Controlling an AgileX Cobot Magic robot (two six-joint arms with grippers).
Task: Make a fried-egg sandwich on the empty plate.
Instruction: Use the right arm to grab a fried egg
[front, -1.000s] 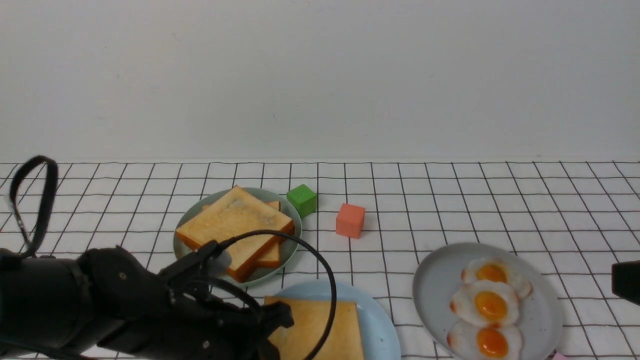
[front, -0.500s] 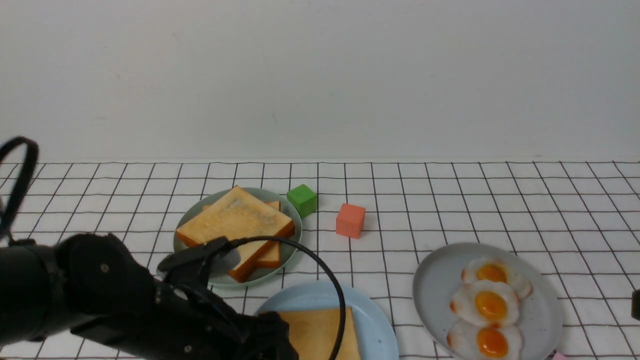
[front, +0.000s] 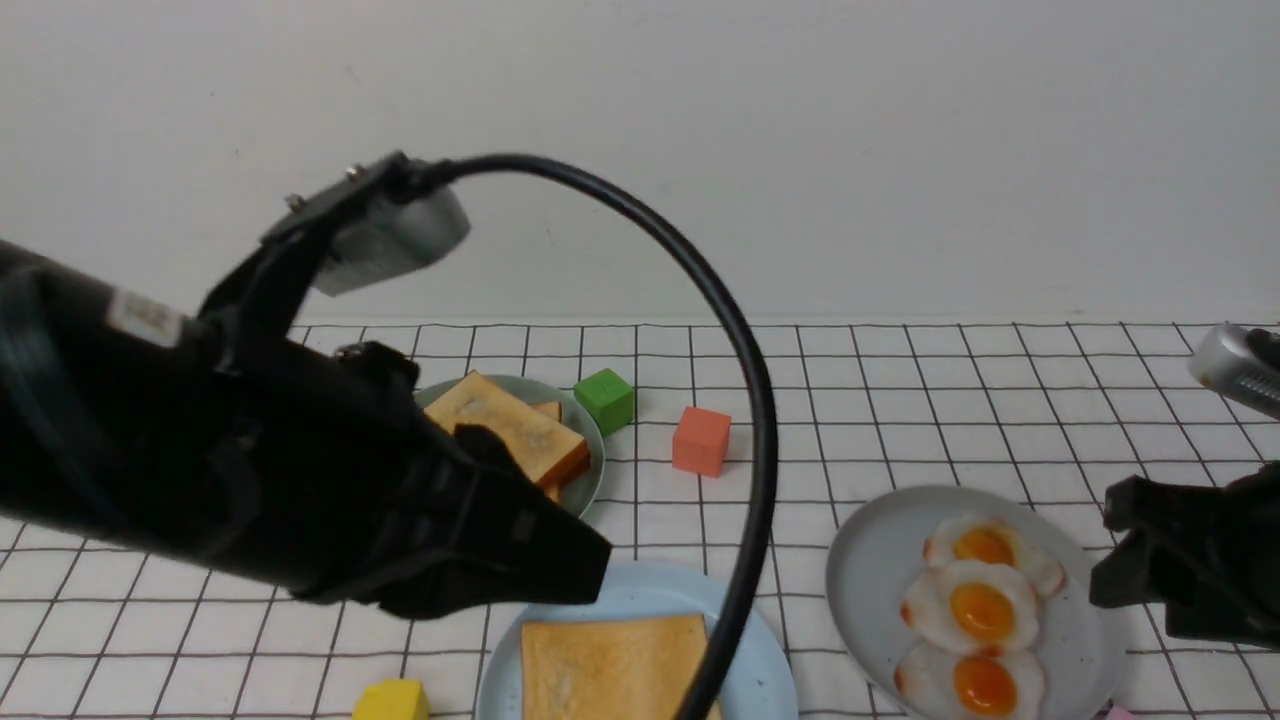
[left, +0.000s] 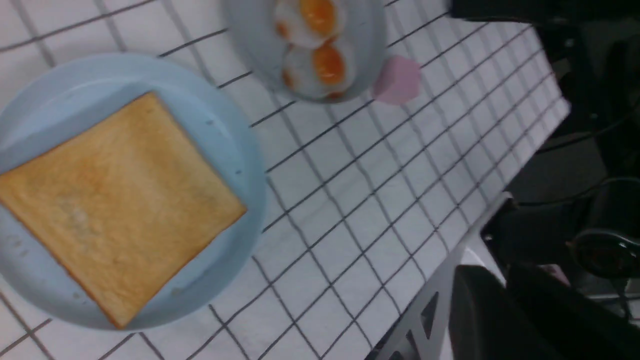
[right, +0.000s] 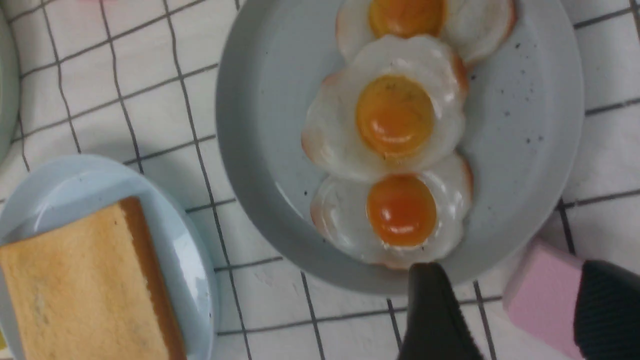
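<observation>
One toast slice lies flat on the pale-blue plate at the front centre; it also shows in the left wrist view. Three fried eggs overlap on the speckled grey plate to the right. More toast slices are stacked on the pale-green plate. My left gripper hangs above the blue plate's far left rim, its jaws close together and empty. My right gripper is open and empty at the grey plate's right edge, just short of the nearest egg.
A green cube and an orange-red cube stand behind the plates. A yellow block sits at the front left. A pink block lies on the table below my right gripper, beside the grey plate. The table's edge is near.
My left arm has risen up and away from the blue plate, leaving the toast lying on it. My right arm has come in from the right edge to the egg plate.
</observation>
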